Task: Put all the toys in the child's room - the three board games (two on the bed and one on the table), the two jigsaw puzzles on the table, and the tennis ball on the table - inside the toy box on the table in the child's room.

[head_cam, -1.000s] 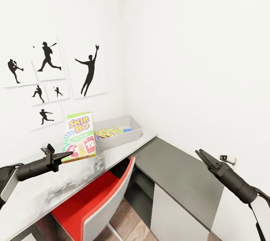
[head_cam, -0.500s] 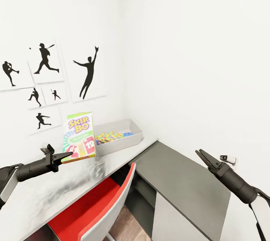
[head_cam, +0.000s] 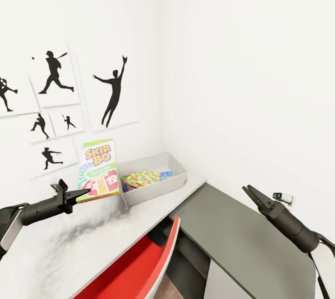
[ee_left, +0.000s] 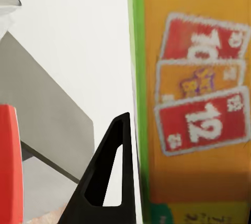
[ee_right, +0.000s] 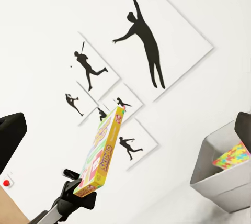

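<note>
The left pincer (head_cam: pixel 83 192) is clamped on the lower edge of the Skip-Bo board game (head_cam: pixel 98 169), holding the flat box upright in the air above the pale counter (head_cam: pixel 83 248), its long axis standing roughly vertical and its printed face toward the head camera. In the left wrist view one dark finger (ee_left: pixel 112 177) lies flat against the box's green edge (ee_left: pixel 137 103).

The toy box (head_cam: pixel 156 189) sits on the counter at its far end, in the corner where the two walls meet, just beyond the held game and off to the robot's right of it. Bright jigsaw puzzles (head_cam: pixel 143 178) already lie inside (a scrap of blue shows beside them, too small to name).

The right pincer (head_cam: pixel 248 191) hangs empty over the lower dark grey top (head_cam: pixel 242 238), its jaws wide open, well apart from the bin.

So the left arm is the nearer one, and my reading is that the game must travel forward and rightward over the bin's near rim, then tip flat to go in.
</note>
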